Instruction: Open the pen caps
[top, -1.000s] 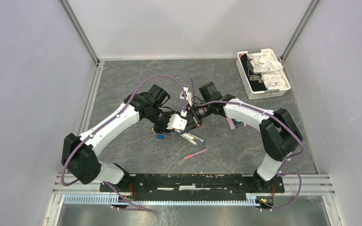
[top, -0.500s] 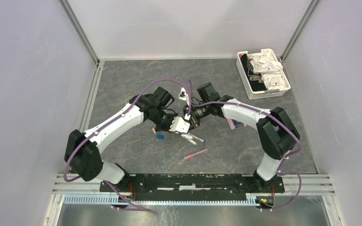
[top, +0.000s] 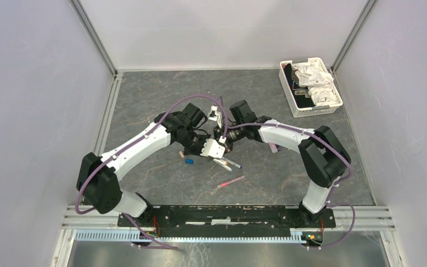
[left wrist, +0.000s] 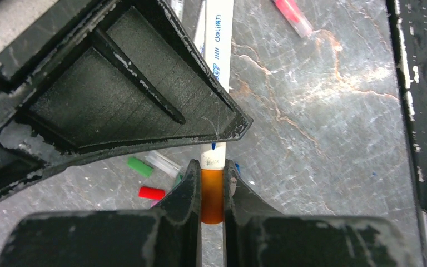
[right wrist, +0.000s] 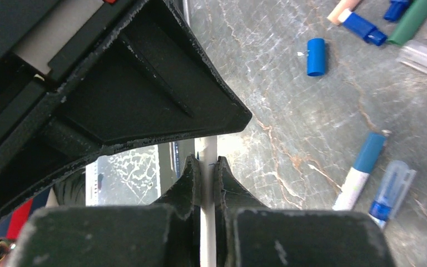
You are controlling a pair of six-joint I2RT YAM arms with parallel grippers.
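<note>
Top view, from the left: a blue cap (top: 189, 161) lies loose on the table (top: 144, 100), just beside the left gripper (top: 212, 149). That gripper meets the right gripper (top: 226, 143) tip to tip at mid-table. Near them, toward the arm bases, lies a pink pen (top: 231, 181). A basket (top: 317, 111) stands well apart in the far right corner.

Left wrist view: a green cap (left wrist: 139, 166) and a red cap (left wrist: 151, 193) lie on the table at the left. The left gripper (left wrist: 212, 172) is narrow, its jaws clamped on an orange cap (left wrist: 212, 197). The cap butts against the end of a white barrel (left wrist: 218, 50), which runs away under the other gripper's body.

Right wrist view: the right gripper (right wrist: 204, 167) is pinched narrow on the barrel (right wrist: 207, 147). A blue-capped pen (right wrist: 361, 167) lies on the table to its right.
</note>
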